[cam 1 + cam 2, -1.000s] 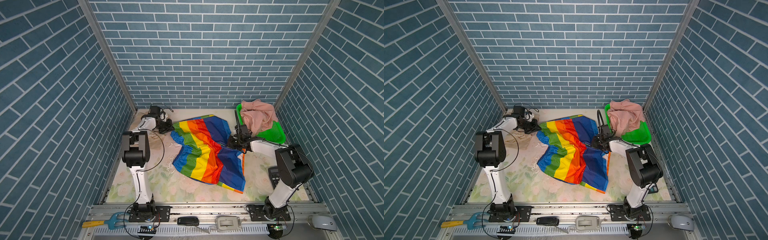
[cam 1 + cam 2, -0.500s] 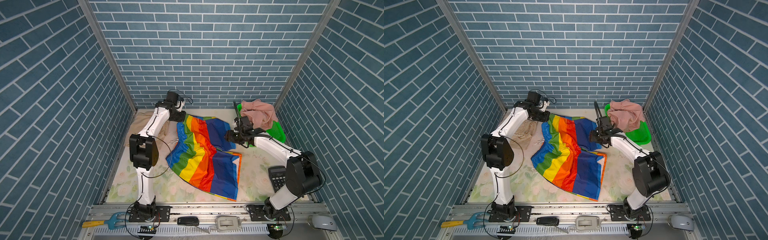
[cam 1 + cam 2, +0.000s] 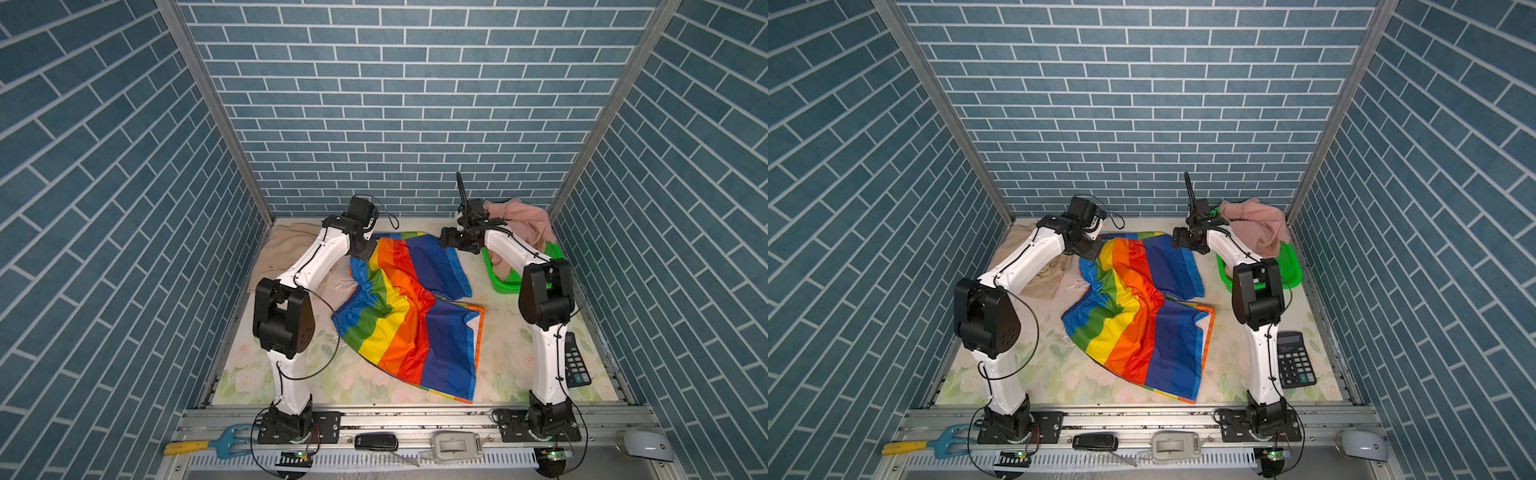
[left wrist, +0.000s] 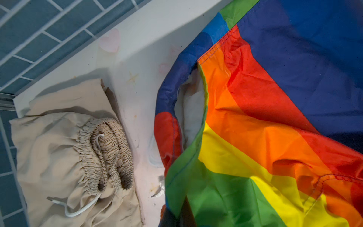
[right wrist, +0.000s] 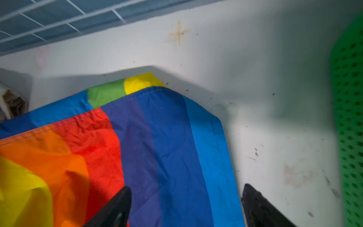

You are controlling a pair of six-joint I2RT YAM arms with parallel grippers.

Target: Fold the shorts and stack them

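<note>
Pink shorts (image 3: 521, 222) lie heaped in the green basket (image 3: 505, 284); left jaws pinch the rainbow shorts (image 3: 407, 328), right jaws gape empty.

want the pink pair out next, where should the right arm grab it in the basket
Probably the highest bunched fold of the pink shorts, pinched from straight above. They lie heaped over the rim of the green basket, so that ridge stands free, while the basket wall blocks a sideways approach.
</note>
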